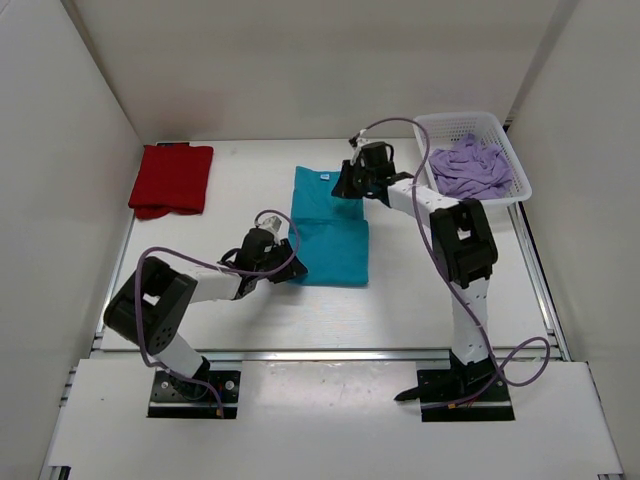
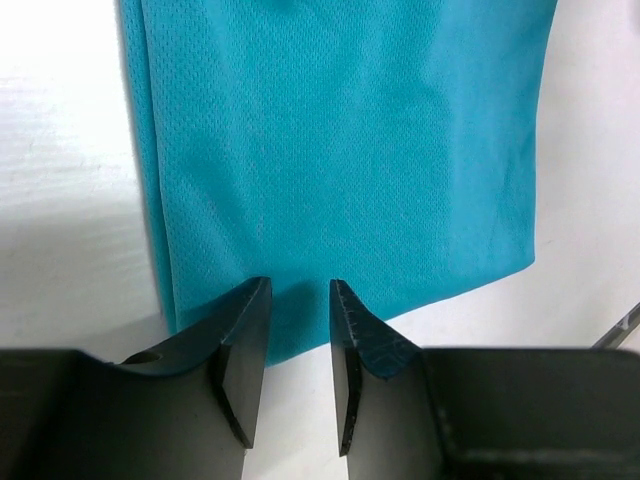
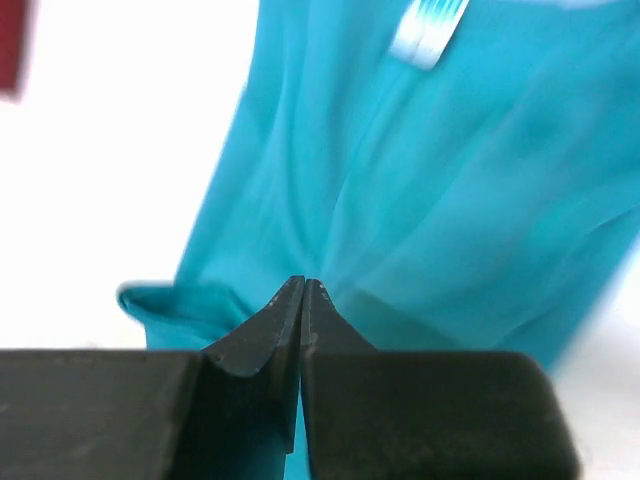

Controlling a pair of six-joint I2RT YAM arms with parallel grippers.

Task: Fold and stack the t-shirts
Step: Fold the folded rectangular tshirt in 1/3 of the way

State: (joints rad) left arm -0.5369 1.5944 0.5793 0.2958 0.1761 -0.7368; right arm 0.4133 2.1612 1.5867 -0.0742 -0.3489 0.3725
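The teal-blue t-shirt point(image 1: 330, 238) lies partly folded in the middle of the table, its small white tag point(image 1: 323, 175) at the far end. My right gripper point(image 1: 350, 181) is at its far right edge. In the right wrist view that gripper point(image 3: 303, 283) is shut on the teal cloth point(image 3: 450, 200), which puckers toward the tips. My left gripper point(image 1: 283, 259) is at the shirt's near left edge. It is open point(image 2: 300, 290) with its tips over the hem point(image 2: 340, 150) and nothing between them. The red t-shirt point(image 1: 171, 178) lies folded at the back left. The lavender t-shirt point(image 1: 470, 166) is bunched in the basket.
A white lattice basket point(image 1: 440, 121) stands at the back right, close beside the right arm. White walls enclose the table on the left, back and right. A metal rail runs along the near edge point(image 1: 330, 353).
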